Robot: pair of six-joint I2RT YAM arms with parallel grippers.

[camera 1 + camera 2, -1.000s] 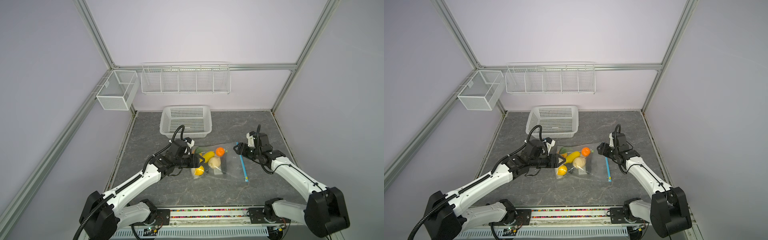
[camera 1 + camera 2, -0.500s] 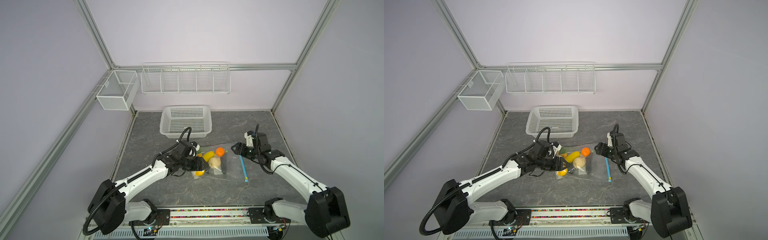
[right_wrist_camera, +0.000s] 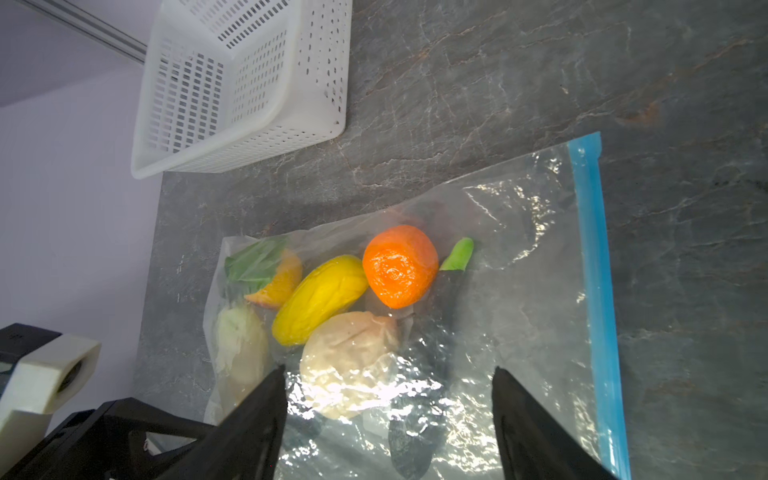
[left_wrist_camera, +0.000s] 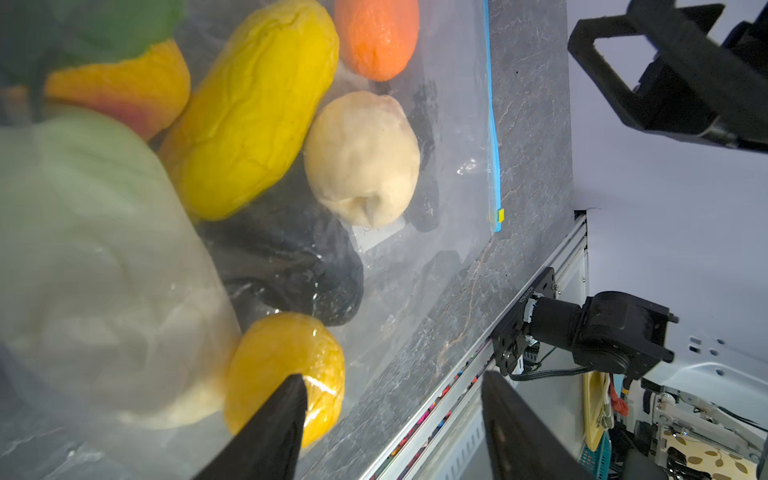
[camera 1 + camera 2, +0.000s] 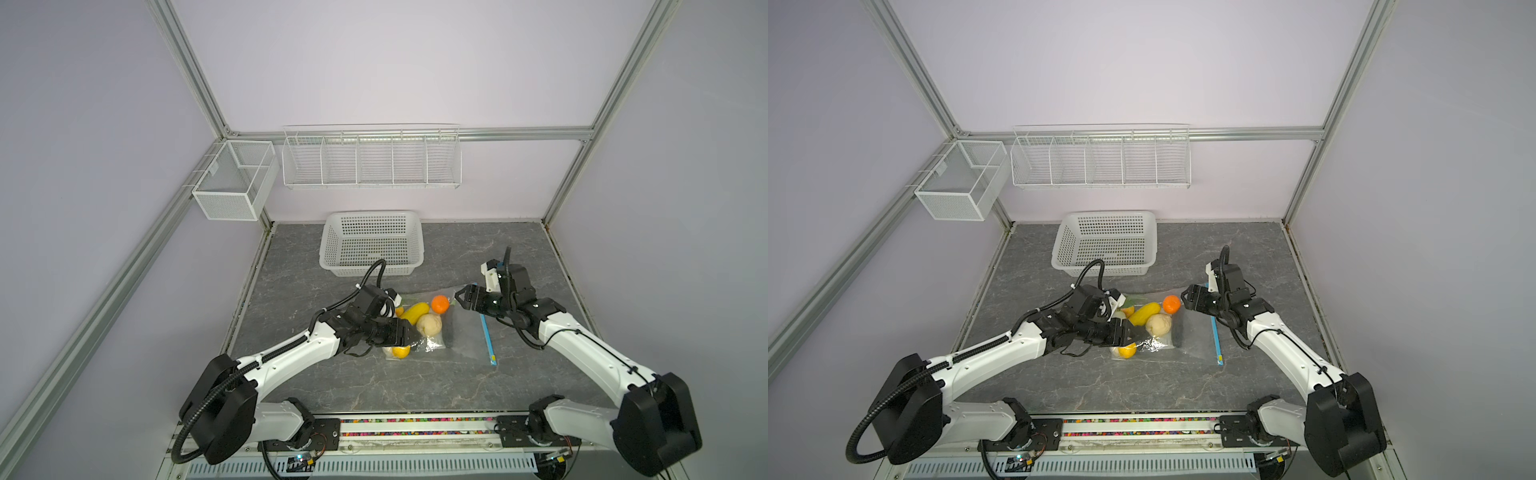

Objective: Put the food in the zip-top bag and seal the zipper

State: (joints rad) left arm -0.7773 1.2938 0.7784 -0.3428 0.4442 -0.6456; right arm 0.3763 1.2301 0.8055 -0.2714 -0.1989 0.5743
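On the desk (image 5: 374,386), the bag (image 5: 462,337) lies flat with the food (image 5: 429,325) inside, zipper (image 5: 487,338) along its right edge. My left end effector (image 5: 407,335), jaws apart, sits against the food; my right end effector (image 5: 458,299) hovers, jaws wide, over the bag's far corner.

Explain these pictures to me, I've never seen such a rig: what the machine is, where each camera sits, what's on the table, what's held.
Two white robot arms work at a grey table. Two pictures look down on everything from above; the two close-ups come from cameras on the arms' wrists. On the table lie a white basket and a clear zip-top bag with a blue zipper along one edge, the food inside it. The arms' pincer ends, the left gripper and right gripper, are open and hold nothing.
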